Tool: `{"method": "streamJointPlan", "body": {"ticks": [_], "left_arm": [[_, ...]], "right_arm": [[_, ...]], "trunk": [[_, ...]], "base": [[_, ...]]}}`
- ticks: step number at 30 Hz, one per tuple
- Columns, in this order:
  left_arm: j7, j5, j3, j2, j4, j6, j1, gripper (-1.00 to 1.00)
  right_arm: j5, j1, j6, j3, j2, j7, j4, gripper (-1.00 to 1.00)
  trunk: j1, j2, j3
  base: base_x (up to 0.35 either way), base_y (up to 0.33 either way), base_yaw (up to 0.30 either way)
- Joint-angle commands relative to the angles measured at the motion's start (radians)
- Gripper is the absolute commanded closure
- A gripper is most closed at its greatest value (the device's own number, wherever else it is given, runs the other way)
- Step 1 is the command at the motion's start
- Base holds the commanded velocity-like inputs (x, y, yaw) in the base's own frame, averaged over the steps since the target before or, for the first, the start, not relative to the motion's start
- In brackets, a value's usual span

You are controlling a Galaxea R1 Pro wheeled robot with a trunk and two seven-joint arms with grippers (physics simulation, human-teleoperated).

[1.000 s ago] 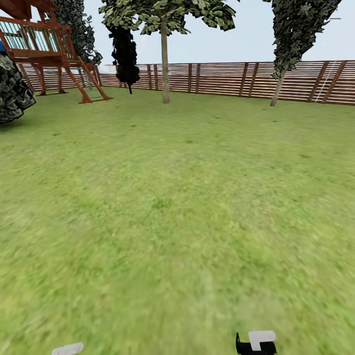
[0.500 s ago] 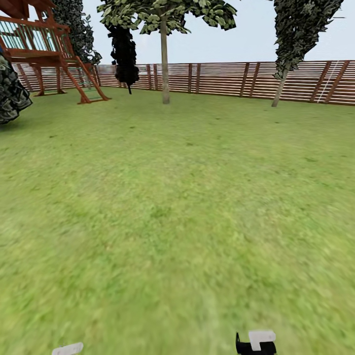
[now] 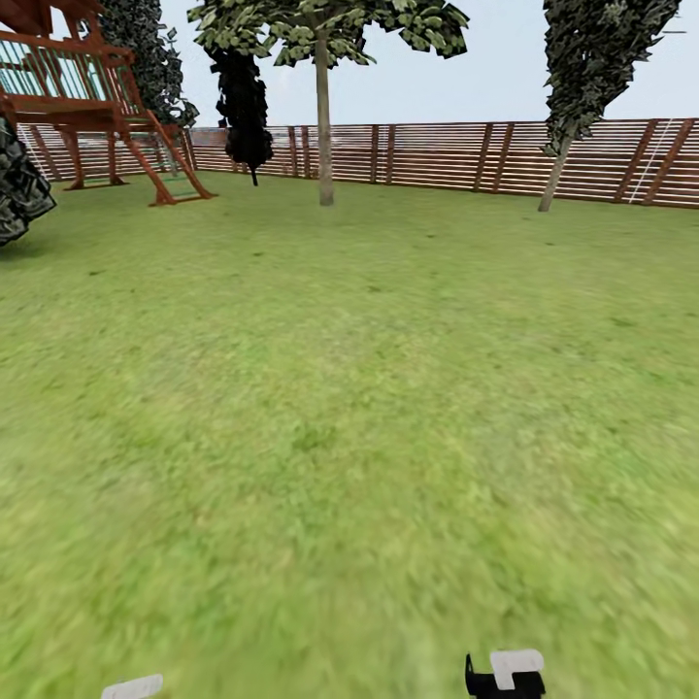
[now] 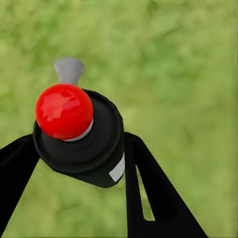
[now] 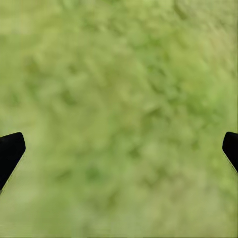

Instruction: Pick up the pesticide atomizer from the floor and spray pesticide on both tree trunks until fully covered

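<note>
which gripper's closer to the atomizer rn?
Left. The left gripper is shut on the atomizer, one finger against each side of the bottle. The right gripper hangs open over grass, holding nothing.

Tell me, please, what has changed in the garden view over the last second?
The head camera has moved slightly forward: the red wooden play frame and dark bush slid left, the leaning tree slightly right. The things themselves haven't moved. The left gripper keeps holding the black, red-topped atomizer; the right gripper stays open.
</note>
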Motion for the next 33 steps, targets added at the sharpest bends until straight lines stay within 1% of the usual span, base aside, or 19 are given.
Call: {"method": "streamJointPlan", "body": {"ticks": [1,33], "left_arm": [[-0.001,0.005,-0.001,0.0,0.001,-0.003,-0.001,1.0],[-0.001,0.005,0.0,0.0,0.001,-0.003,-0.001,1.0]], "right_arm": [[0.011,0.0,0.0,-0.006,0.0,-0.006,0.0,-1.0],[0.01,0.0,0.001,-0.006,-0.002,-0.007,0.0,-1.0]], "trunk": [[0.0,0.0,-0.001],[0.0,0.0,-0.001]], "base": [[0.339,0.0,0.0],[0.338,0.0,0.0]]}}
